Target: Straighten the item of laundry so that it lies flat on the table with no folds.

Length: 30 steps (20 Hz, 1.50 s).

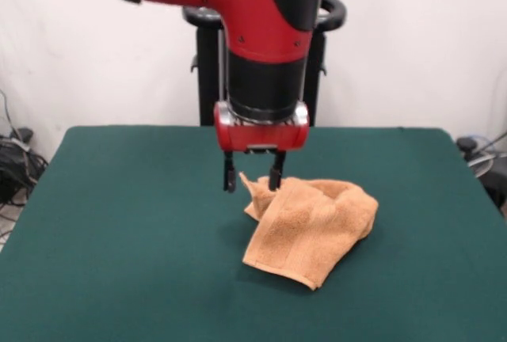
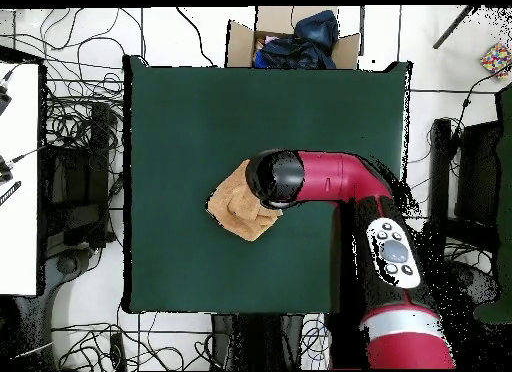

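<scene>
1. The towel (image 1: 311, 227) lies near the middle of the green table (image 1: 119, 263). It is not flat. It is folded over on itself and bunched up, with a thick lump along its far side.

2. In the front view, one corner of the towel sticks up in a little point at the far left of the heap.

3. The gripper (image 1: 253, 176) hangs straight down from the red arm (image 1: 238, 9), well above the towel.

4. Its two black fingers (image 1: 229, 176) are a little way apart. The finger on the right in the front view is in the air, to the right of the raised corner and not touching it. The finger on the left in that view is out over bare table. The fingers do not look closed on the cloth, so the gripper seems to hold nothing yet.

5. In the overhead view, the arm covers part of the towel and hides the gripper, so that view does not help here.

6. The step in hand looks like a move high above the towel, not yet a grab. The flattening itself has hardly begun.

7. The next move likely needs the fingers to come down around a corner and pinch only the top layer.

8. Then the corner would need to be pulled out and away from the heap, so the fold opens.

9. If the fingers pinch both layers, the whole towel may just slide along, folded as it is.
</scene>
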### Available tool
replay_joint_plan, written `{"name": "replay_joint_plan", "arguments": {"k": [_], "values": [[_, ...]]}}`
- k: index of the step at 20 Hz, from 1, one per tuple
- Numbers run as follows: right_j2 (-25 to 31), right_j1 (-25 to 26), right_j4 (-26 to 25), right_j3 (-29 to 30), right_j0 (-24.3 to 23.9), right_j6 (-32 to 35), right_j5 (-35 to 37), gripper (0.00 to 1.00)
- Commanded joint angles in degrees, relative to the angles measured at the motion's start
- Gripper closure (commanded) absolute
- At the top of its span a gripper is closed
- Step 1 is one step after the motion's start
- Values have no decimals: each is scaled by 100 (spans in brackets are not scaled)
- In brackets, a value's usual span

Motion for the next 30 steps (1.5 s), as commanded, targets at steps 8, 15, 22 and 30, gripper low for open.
{"name": "replay_joint_plan", "arguments": {"k": [8,15,22,30], "values": [[96,936,-261,-523,488,172,135,0],[84,884,-172,-478,484,162,141,0],[179,661,-123,-217,365,60,60,0],[176,604,-97,-254,395,66,201,0]]}}
